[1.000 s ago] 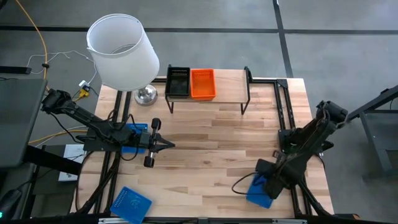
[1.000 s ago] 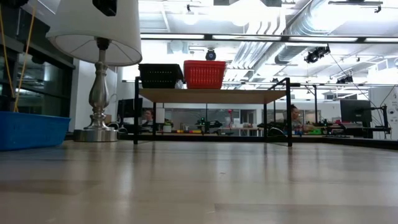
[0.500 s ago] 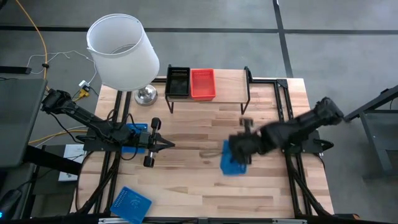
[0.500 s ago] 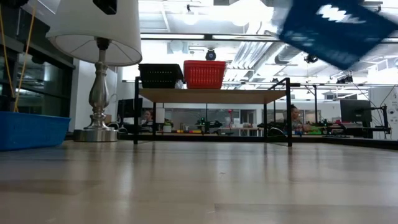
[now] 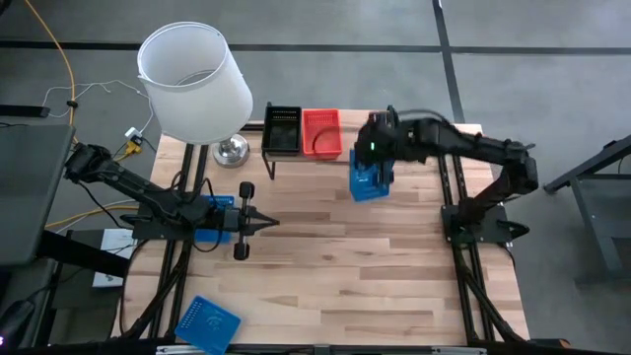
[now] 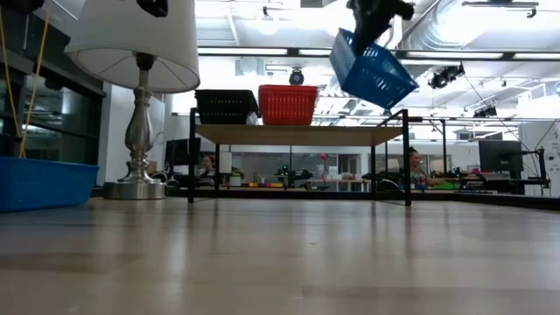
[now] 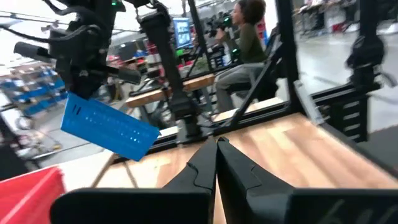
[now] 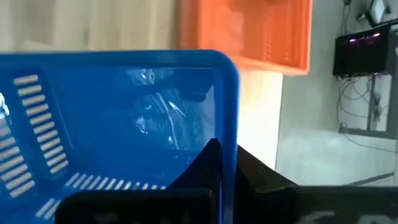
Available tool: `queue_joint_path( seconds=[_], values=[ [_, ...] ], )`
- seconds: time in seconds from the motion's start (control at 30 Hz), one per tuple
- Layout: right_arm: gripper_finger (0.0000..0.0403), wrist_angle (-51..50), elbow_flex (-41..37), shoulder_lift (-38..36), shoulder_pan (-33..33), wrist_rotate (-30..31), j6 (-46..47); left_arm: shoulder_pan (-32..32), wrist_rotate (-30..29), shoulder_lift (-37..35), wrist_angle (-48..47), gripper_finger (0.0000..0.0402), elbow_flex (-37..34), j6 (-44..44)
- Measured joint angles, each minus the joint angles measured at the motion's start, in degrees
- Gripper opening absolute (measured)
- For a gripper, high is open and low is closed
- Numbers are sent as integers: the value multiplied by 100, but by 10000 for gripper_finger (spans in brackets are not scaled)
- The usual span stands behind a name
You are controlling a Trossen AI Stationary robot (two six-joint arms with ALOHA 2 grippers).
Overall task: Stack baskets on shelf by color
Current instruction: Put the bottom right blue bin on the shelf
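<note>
The right pincer (image 5: 375, 158) is up over the shelf (image 5: 414, 138), holding a blue basket (image 5: 366, 180) by its rim; in the right wrist view the two dark fingers (image 8: 214, 163) sit either side of the basket's blue wall (image 8: 124, 124), clamped on it. The low view shows this basket (image 6: 374, 70) tilted in the air above the shelf top (image 6: 297, 134), touching nothing beneath it, with the pincer (image 6: 378, 12) partly cut off by the upper edge of that view. From above, the basket hangs at the front edge of the shelf, just beside the red-orange basket (image 5: 320, 132).

The red-orange basket sits on the shelf next to a black basket (image 5: 282, 128); whether each is a single basket or a stack cannot be told from any view. In the right wrist view only a blurred orange corner (image 8: 261, 31) of the red-orange one appears past the blue rim.

The left pincer (image 5: 258, 224) is held high over the left part of the bench (image 5: 335, 276), its fingers (image 7: 205, 165) pressed together with nothing between them. The left arm covers most of a second blue basket (image 5: 219, 205), of which only an edge shows. A third blue basket (image 5: 208, 321) lies at the front left corner of the bench, partly over its edge. The low view catches one blue basket (image 6: 44, 182) at its far left, cut off by the frame.

A lamp (image 5: 194, 84) with a white shade stands at the back left, its shade hiding part of its base. People show in the room behind the bench, small and hard to make out.
</note>
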Motion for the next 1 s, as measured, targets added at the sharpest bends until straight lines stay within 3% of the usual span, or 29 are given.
queue_joint_path(
  seconds=[0.17, 0.33, 1.0],
  values=[
    [0, 301, 0, 0, -976, -549, -600, 435, 55, 0, -98, 0, 0, 218],
    [0, 434, 0, 17, -1539, -812, -760, 875, 87, 0, -153, 0, 0, 198],
    [1, 946, 2, 976, -2042, -708, -1217, 1476, 241, -1, -370, 0, 0, 358]
  ],
)
